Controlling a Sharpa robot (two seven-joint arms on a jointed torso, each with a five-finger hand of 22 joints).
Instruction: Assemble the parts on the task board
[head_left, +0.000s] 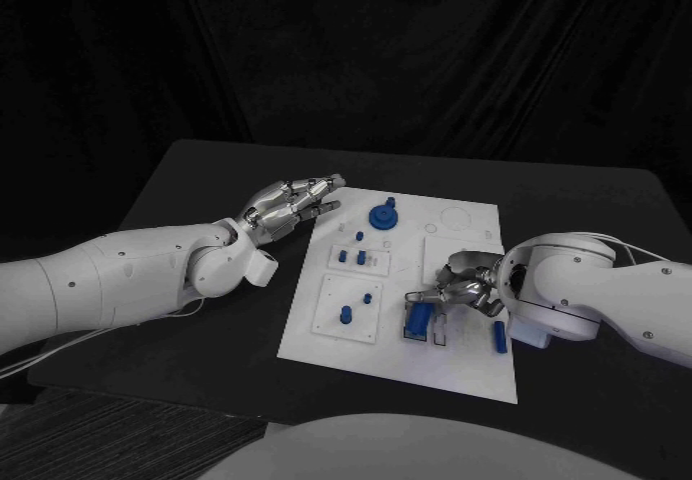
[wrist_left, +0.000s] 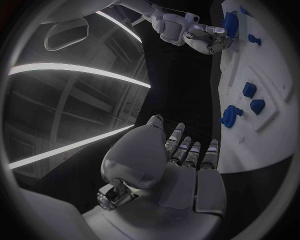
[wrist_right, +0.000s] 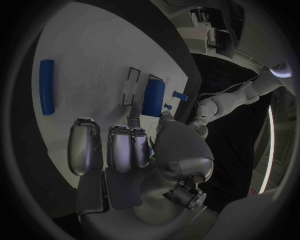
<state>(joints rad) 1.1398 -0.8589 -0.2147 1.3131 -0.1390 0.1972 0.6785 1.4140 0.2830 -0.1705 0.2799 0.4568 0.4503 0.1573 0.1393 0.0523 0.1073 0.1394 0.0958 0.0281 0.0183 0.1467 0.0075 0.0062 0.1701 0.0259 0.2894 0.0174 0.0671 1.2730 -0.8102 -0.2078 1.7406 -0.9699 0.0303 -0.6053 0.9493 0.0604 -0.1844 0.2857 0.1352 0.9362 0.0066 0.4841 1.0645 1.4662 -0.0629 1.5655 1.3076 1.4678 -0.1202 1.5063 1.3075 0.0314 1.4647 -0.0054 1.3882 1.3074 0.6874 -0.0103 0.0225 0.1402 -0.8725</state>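
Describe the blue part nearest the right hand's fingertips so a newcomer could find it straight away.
Start at the white task board in the middle of the black table, then go to its near right area, where the right hand hangs over it. Just by its fingertips lies a blue cylinder. It is thicker than the slim blue bar lying alone further right.

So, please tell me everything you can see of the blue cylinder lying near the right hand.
The blue cylinder is a short, smooth, plastic-looking part. It lies on its side in a rectangular recess of the white task board, near the board's front right area. The silver right hand is just over it, fingers close by its end; actual contact cannot be confirmed.
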